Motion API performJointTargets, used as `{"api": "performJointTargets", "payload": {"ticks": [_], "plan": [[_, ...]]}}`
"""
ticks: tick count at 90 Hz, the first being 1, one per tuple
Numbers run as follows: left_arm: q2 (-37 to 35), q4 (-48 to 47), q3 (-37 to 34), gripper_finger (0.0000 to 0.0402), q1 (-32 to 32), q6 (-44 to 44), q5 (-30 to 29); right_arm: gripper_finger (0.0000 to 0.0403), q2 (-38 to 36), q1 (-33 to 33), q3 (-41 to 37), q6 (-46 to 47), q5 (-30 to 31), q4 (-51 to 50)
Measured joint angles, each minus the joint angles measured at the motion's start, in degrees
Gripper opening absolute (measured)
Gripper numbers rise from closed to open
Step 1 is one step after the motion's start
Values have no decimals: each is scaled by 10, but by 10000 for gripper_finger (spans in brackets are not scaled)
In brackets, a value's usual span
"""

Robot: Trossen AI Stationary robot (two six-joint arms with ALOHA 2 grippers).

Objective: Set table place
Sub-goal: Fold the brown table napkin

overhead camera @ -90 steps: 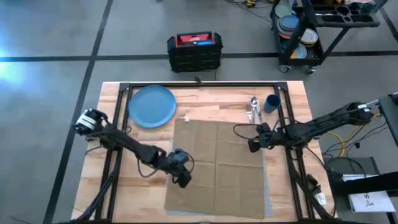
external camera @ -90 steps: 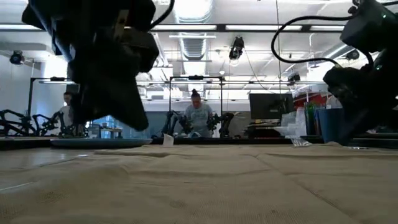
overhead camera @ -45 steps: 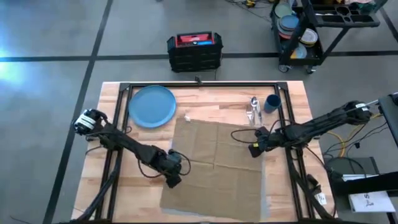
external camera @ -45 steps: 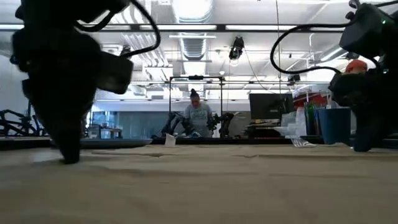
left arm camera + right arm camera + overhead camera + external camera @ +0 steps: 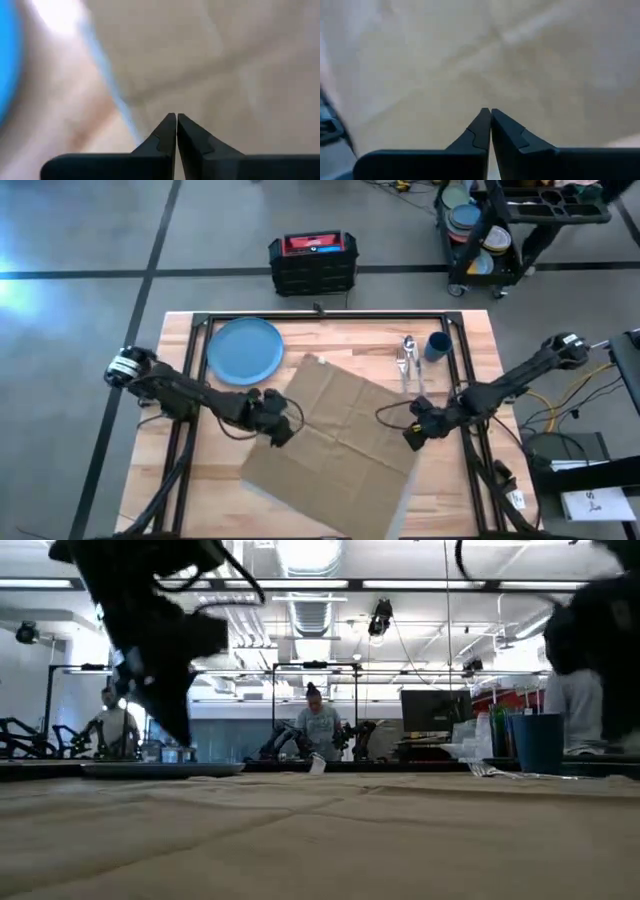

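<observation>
Left pincer (image 5: 277, 429) and right pincer (image 5: 413, 433) shut above napkin (image 5: 335, 442)

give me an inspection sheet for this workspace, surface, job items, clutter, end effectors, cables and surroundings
Surface: wooden table with a black frame.
Job's things: tan cloth lies unfolded and skewed, one corner past the near edge; blue plate far left; cutlery and dark-blue cup far right.
Clutter: nothing seen.
End effectors: left end effector at the cloth's left edge, right end effector at its right edge, both shut above the cloth.
Cables: loops along both arms; yellow cable at right.
Surroundings: black case, cart of dishes, a person behind.
</observation>
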Motion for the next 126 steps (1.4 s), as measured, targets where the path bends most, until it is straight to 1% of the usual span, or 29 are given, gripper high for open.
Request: {"api": "performJointTargets", "payload": {"ticks": [6, 12, 17, 25, 35, 45, 53, 70, 76, 88, 102, 109, 117, 126], "plan": [[-24, 12, 0, 0, 13, -5, -31, 0, 8, 1, 12, 0, 34, -11], [-40, 37, 0, 0, 27, -7, -21, 0, 16, -4, 15, 3, 64, -34], [-44, 62, 0, 0, 36, -5, 17, 0, 25, -14, 15, 13, 81, -47], [-44, 109, -1, 0, 40, -1, 101, 0, 43, -37, 10, 20, 89, -61], [-23, 122, -2, 0, 25, -12, 194, 0, 69, -72, 10, 4, 89, -55], [7, 115, -2, 0, 2, -28, 249, 0, 93, -104, 10, -21, 81, -49], [35, 114, -3, 0, -16, -37, 271, 0, 109, -127, 10, -45, 61, -41], [84, 113, -3, 0, -31, -38, 289, 0, 137, -155, 10, -88, 7, -41], [94, 96, -3, 0, -31, -31, 290, 0, 142, -155, 10, -94, -11, -46], [98, 66, -2, 0, -25, 1, 292, 0, 143, -155, 8, -96, -52, -48], [94, 26, -1, 0, -5, 41, 288, 0, 141, -150, 8, -96, -111, -56], [90, 19, -2, 0, 10, 58, 277, 0, 141, -141, 8, -96, -142, -55], [85, 16, -3, 0, 29, 72, 248, 0, 141, -123, 8, -95, -174, -54], [78, 14, 0, 0, 53, 90, 223, 0, 138, -92, 13, -76, -185, -53]]}}
